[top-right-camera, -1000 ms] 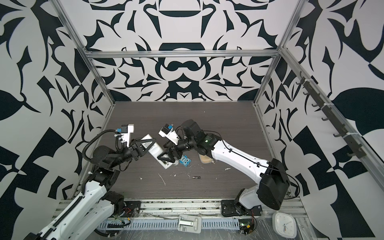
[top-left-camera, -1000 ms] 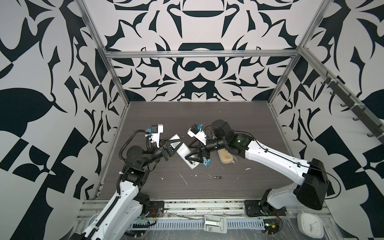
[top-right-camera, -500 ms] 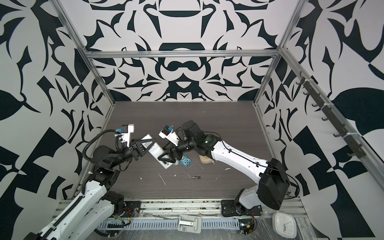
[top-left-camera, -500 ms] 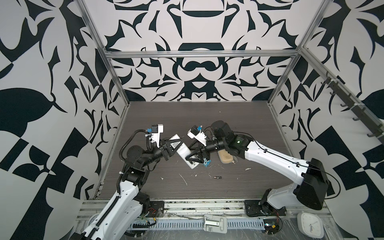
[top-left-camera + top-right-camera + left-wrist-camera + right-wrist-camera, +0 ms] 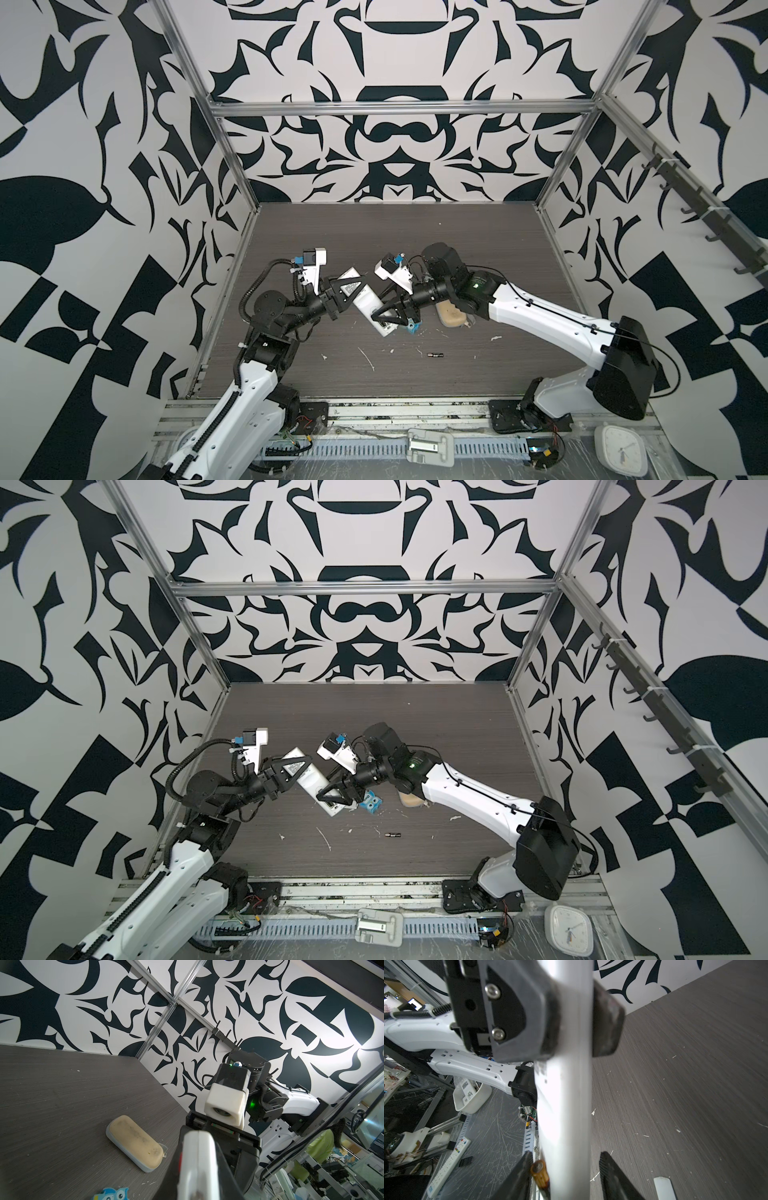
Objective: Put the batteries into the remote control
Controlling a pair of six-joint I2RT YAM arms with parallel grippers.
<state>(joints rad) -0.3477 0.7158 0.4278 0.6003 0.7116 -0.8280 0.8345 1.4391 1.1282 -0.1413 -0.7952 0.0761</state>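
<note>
Mid-table in both top views, a long slim white plastic remote control (image 5: 365,301) hangs slanted above the dark wood-grain tabletop (image 5: 374,232). Its upper part is clamped by the left gripper (image 5: 353,291), judged a steadying hold so the other arm can work on it. The right gripper (image 5: 380,322) meets the remote's lower end from the opposite side. One small dark cylindrical battery (image 5: 435,354) lies loose nearer the front edge, well apart from both arms and probably next in line. Just beside the right gripper sit a tan oblong case (image 5: 451,318) and a small blue block with eyes (image 5: 371,805), neither involved. Left wrist view: the remote's white end fills the foreground, with the right arm's wrist camera (image 5: 226,1103) facing it; the left jaws show dark on both sides of it. Right wrist view: the left gripper's dark pads (image 5: 606,1022) press opposite faces of the remote, tight on it. The right gripper's fingers stand apart, straddling the remote. A second battery (image 5: 538,1173), gold-coloured at its end, sits between one finger and the remote. A sliver of table shows inside the other finger, so no full squeeze yet. Likely the cell is being pressed into its bay, which is hidden.
</note>
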